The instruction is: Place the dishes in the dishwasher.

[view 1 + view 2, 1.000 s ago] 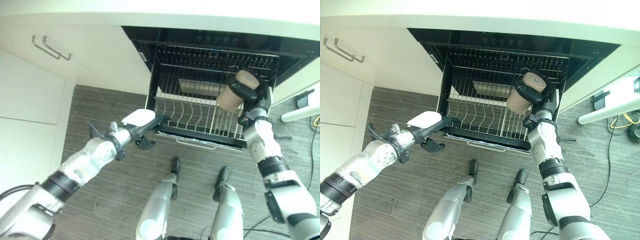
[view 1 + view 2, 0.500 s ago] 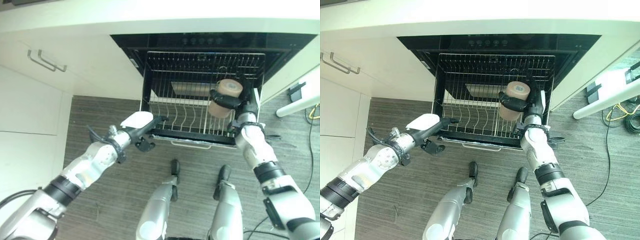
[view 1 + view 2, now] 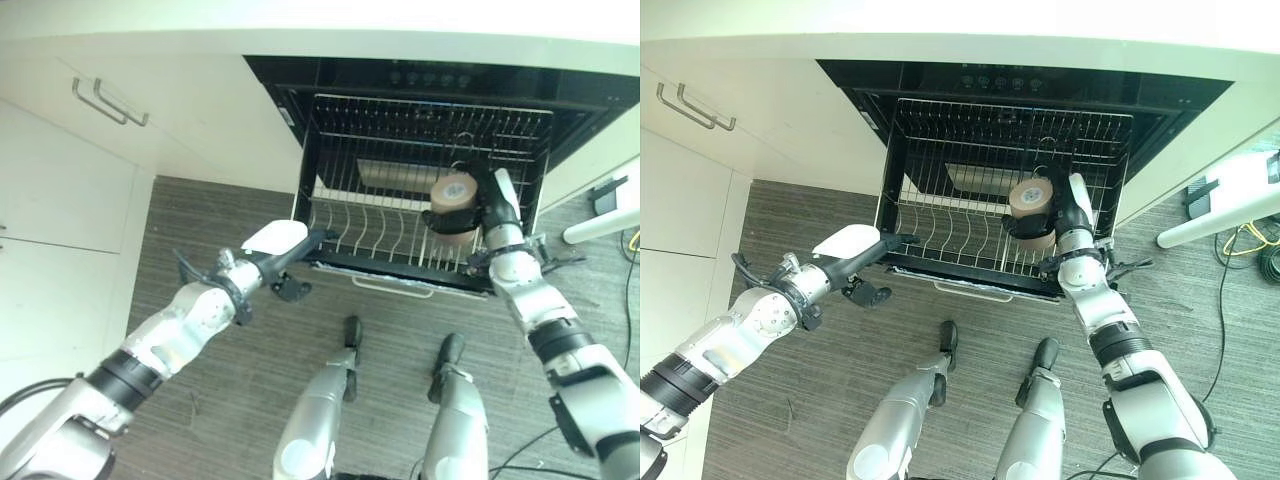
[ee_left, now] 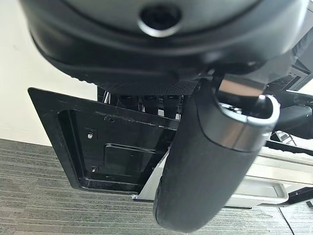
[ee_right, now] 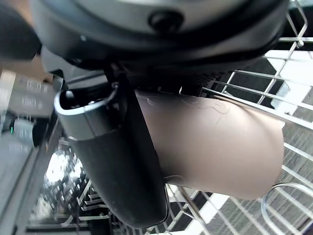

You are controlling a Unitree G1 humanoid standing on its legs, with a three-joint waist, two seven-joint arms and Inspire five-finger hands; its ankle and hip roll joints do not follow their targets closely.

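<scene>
The right hand has opened around the tan cup in the pulled-out dishwasher rack, while the left hand is bracing the rack's corner, its grip unclear.

Carrier: dishwasher rack, wire, pulled out over grey plank floor.
Contents: tan cup.
Front tines: unoccupied.

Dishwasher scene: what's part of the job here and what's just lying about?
Part of the job:
- tan cup, in the rack between the right hand's open fingers
- pulled-out wire rack
- dishwasher
- left hand at the rack's front left corner

Just lying about:
- cabinet handles
- white stand
</scene>
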